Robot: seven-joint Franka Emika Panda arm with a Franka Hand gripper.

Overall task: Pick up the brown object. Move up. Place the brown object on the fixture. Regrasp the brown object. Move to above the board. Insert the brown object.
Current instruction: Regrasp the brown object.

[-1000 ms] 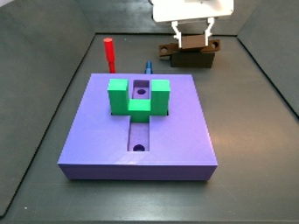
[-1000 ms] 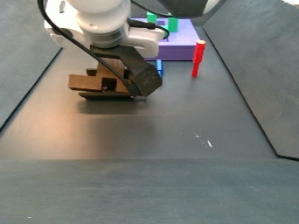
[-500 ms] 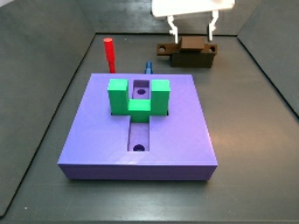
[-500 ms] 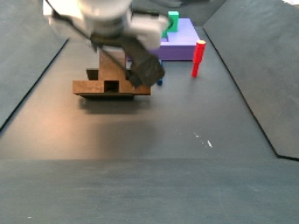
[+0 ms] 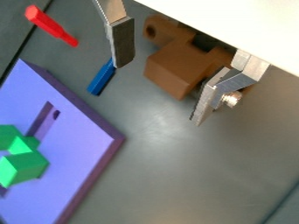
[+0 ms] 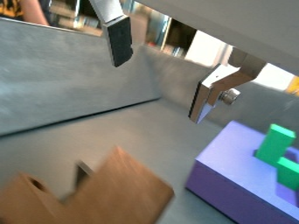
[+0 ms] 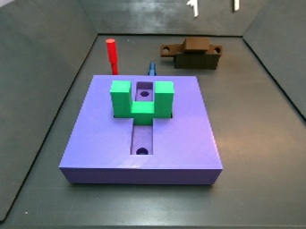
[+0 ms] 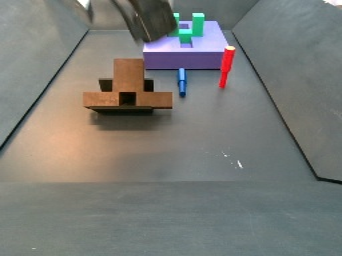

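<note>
— Where's the gripper (image 7: pixel 213 6) just now?

— High up at the back of the table, only the two fingertips showing in a side view. The jaws stand wide apart with nothing between them; it holds nothing.

— And the brown piece (image 7: pixel 189 49)?

— Resting on the dark fixture (image 7: pixel 203 63), at the far end beyond the purple board (image 7: pixel 143 134). It lies straight below the gripper, well apart from it. In a wrist view the brown piece (image 5: pixel 181 66) sits in the gap between the two silver fingers (image 5: pixel 121 39), lower down and touching neither.

— Which way does it run?

— From that wrist view, the end with the round hole points away and the blocky head is nearer. I'd judge its length runs roughly along the line between the fingers, so a straight drop would bring the pads to its ends. The exact angle I can't tell.

— Anything in the board's slot?

— Only the green block. The slot is bare at both ends, its holes showing, with the green block (image 7: pixel 143 98) straddling it. A red peg (image 7: pixel 111 55) stands off the board's far corner, and a small blue pin (image 7: pixel 153 69) lies on the floor between the board and the fixture.

— So the fixture holds the one piece?

— Only the brown one, as far as I can see.
</note>
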